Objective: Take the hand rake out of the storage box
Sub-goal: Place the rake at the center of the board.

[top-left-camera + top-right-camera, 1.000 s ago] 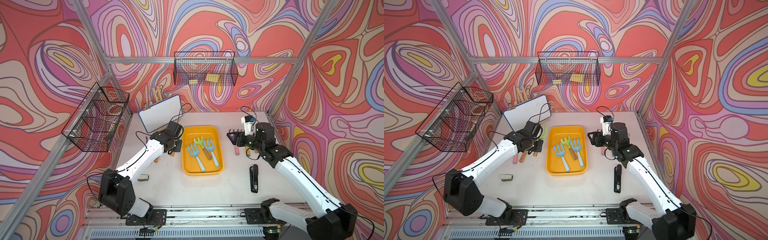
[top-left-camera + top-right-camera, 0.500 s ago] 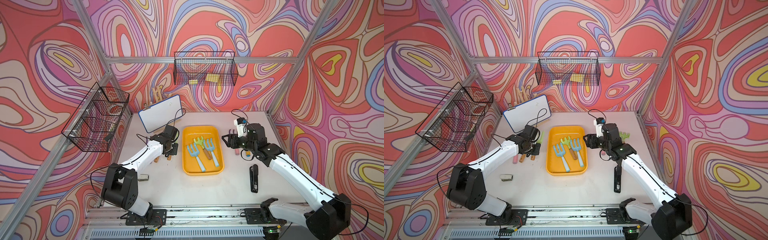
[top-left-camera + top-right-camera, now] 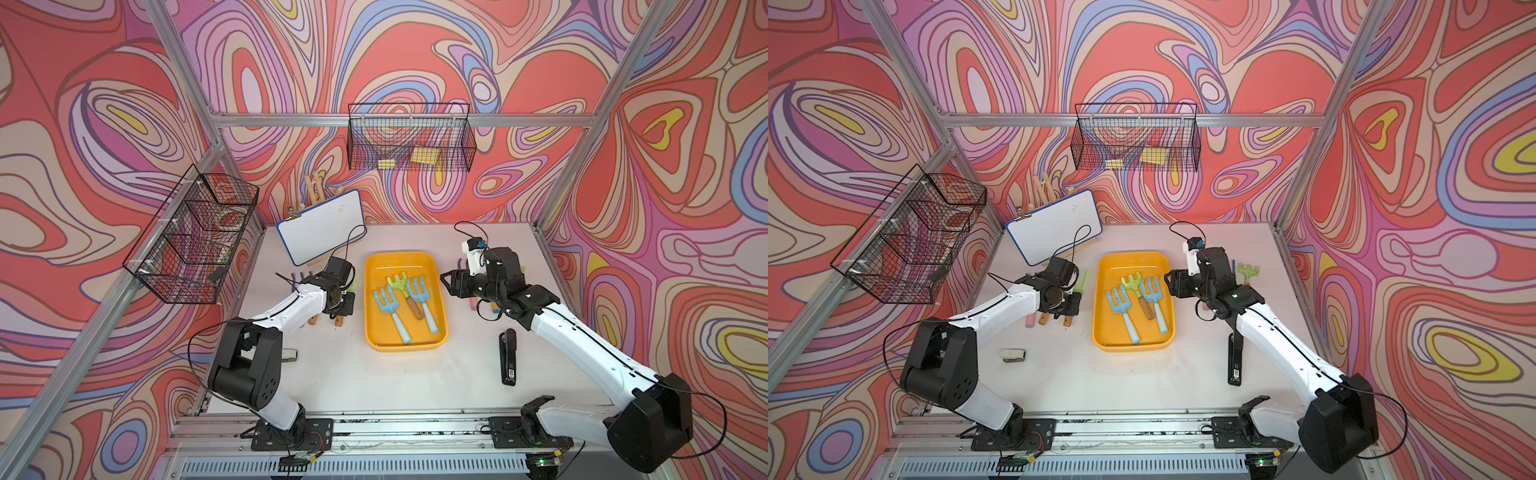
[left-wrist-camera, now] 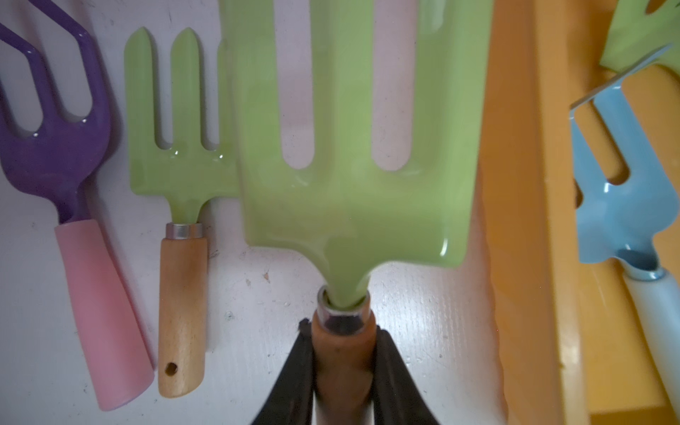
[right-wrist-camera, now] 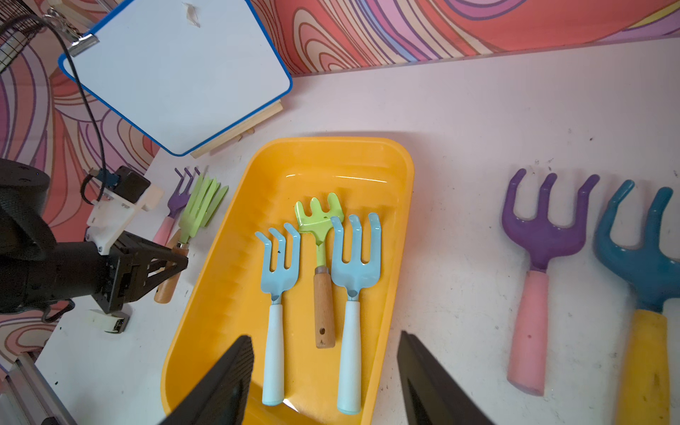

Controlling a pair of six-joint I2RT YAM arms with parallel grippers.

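The storage box (image 3: 401,259) (image 3: 1133,262) (image 5: 331,158) is a shallow yellow-orange tray at mid-table. In it lie two light blue hand rakes (image 3: 386,305) (image 5: 355,257) with white handles and a green one (image 5: 318,217) with a wooden handle. My left gripper (image 3: 341,309) (image 3: 1069,305) (image 4: 344,331) is just left of the box. It is shut on the wooden handle of another green hand rake (image 4: 349,147) (image 5: 200,209), outside the box over the table. My right gripper (image 3: 446,282) (image 3: 1170,282) (image 5: 325,335) is open at the box's right rim, holding nothing.
Left of the box lie a purple rake (image 4: 55,147) with a pink handle and a smaller green rake (image 4: 176,121). Right of it lie a purple rake (image 5: 541,228), a teal rake (image 5: 640,250) and a black stapler (image 3: 508,357). A whiteboard (image 3: 320,226) leans at the back left.
My right gripper has moved left, up to the box's right rim. My left gripper has shifted a little toward the front with the green rake still in it.
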